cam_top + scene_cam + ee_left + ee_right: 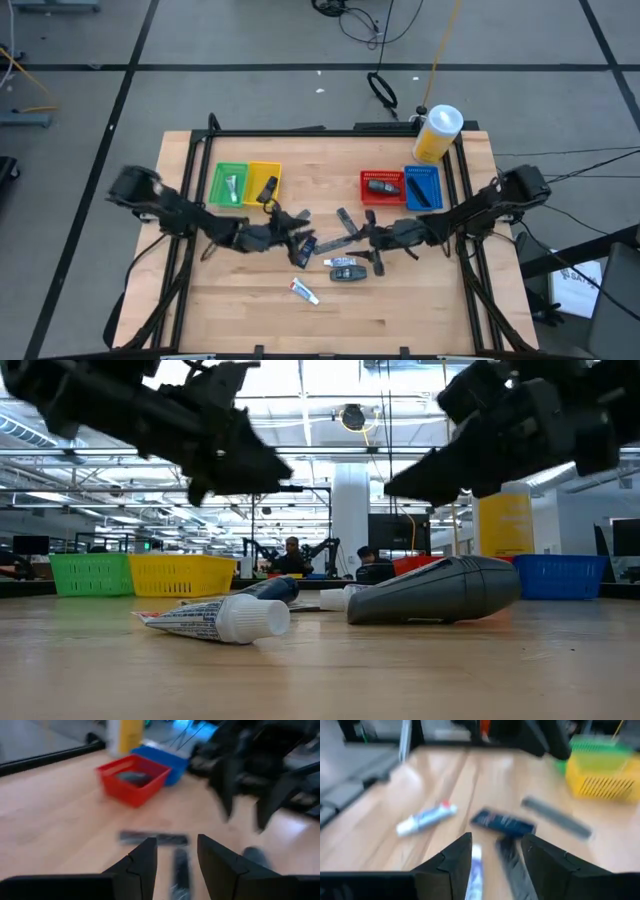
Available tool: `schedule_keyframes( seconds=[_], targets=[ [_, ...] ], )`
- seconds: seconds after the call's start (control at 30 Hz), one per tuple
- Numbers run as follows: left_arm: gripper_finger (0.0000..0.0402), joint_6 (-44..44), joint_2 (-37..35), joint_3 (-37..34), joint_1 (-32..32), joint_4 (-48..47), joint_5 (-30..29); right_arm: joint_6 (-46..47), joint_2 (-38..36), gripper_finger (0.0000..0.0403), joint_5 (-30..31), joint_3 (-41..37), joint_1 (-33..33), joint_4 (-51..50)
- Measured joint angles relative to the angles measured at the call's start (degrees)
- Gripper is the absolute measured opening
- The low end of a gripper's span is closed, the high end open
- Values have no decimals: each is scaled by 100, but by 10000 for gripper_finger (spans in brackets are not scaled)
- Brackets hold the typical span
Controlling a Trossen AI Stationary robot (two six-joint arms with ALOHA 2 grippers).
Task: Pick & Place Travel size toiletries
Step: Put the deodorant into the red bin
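Note:
Several travel size toiletries lie mid-table: a white tube (305, 291) (215, 620) nearest the front edge, a dark grey bottle (435, 592), dark sachets (345, 268) and a long dark strip (350, 222). My left gripper (300, 240) (175, 855) hovers open just left of them, holding nothing, with dark sachets (152, 838) on the table beyond its fingers. My right gripper (375, 240) (497, 852) hovers open just right of them, above a white-blue tube (476, 865) and a dark piece (512, 865). In the low view both grippers are clear of the table.
Green (230, 183) and yellow (265, 180) baskets stand at the back left, red (382, 185) and blue (423, 187) ones at the back right, each holding a small item. A big yellow white-capped jar (437, 133) stands behind the blue basket. Bare wood lies along the front edge.

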Motion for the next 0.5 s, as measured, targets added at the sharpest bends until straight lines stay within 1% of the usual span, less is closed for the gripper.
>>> schedule_keyframes(
  seconds=[0.07,0.13,0.2,0.27,0.33,0.5],
  targets=[
    [136,57,589,60,-74,793,1,168,-83,177,-63,283,78,-905],
    [137,53,1101,183,-109,1384,-2,356,-66,188,-393,595,128,-1666],
    [140,20,1544,399,-109,1756,-8,582,-46,202,-803,823,172,-2346],
    [140,-29,1878,572,-109,1847,-2,775,-44,220,-1034,928,232,-2732],
    [140,-52,2185,802,-109,1850,57,873,-44,241,-993,943,316,-2853],
    [141,-97,2589,1096,-163,1835,58,1023,10,284,-288,941,674,-2975]
  ],
)
